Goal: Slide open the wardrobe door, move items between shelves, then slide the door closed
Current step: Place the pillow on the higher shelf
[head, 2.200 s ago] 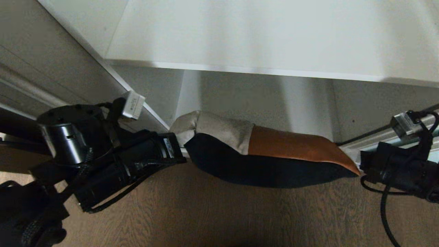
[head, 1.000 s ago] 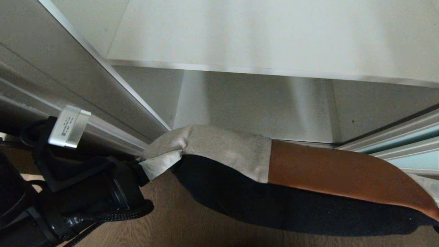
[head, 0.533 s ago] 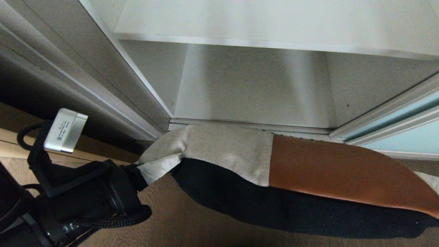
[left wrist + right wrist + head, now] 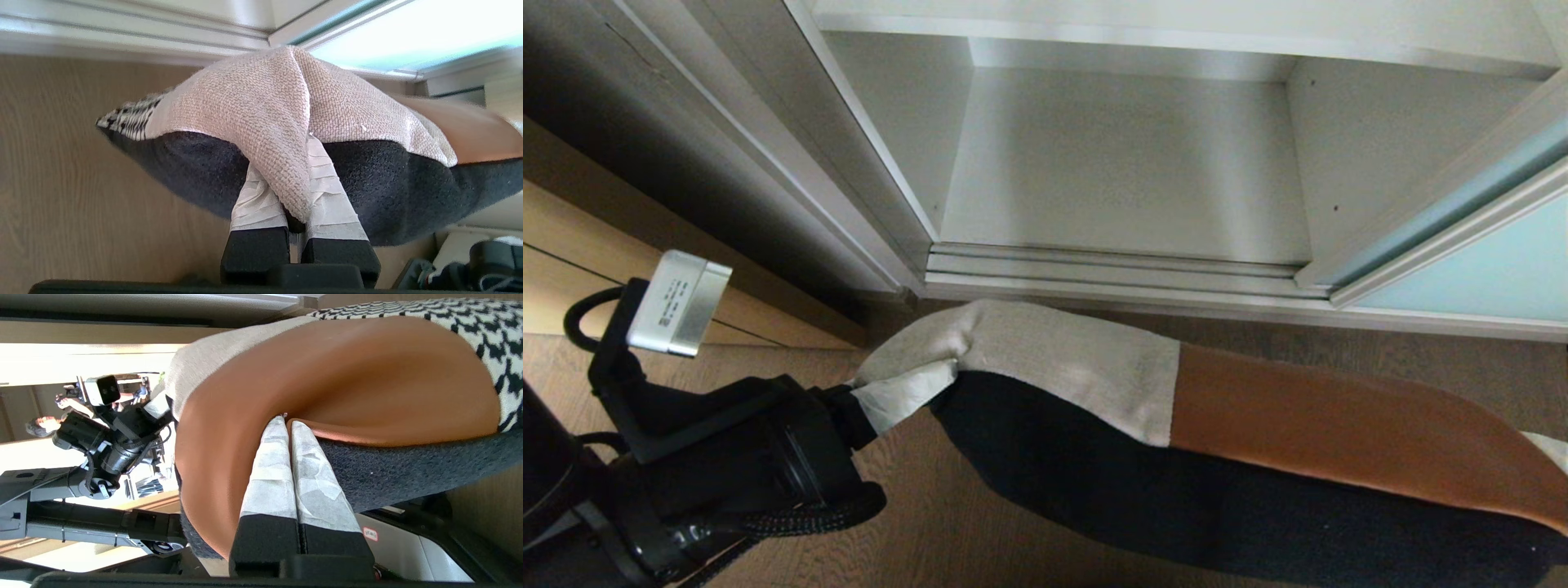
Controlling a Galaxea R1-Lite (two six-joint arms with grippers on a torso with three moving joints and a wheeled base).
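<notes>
Cushion: we carry the cushion (image 4: 1176, 433) slung between our two grippers, clear of the floor (image 4: 947, 531), in front of the wardrobe opening.
Left gripper: our left gripper (image 4: 292, 192) is clamped on a fold of the beige corner; the taped fingers (image 4: 257, 204) pinch the fabric together, so the cushion's bulk spreads out beyond the tips.
Right gripper: our right gripper (image 4: 288, 428) is pinched on the seam where the brown leather patch (image 4: 335, 375) meets the black backing, fingers pressed nearly together.
Why two corners: we judge that gripping opposite ends keeps the soft cushion stretched and level, which should let it slide flat onto a board.
Arm pose: the left arm reaches low, roughly level, from the left; the right arm is outside the head view.
Shelf: the bottom shelf (image 4: 1127, 171) lies bare just beyond the cushion.
Door: the sliding wardrobe door (image 4: 1486, 278) stands pushed aside, beyond our right gripper.
</notes>
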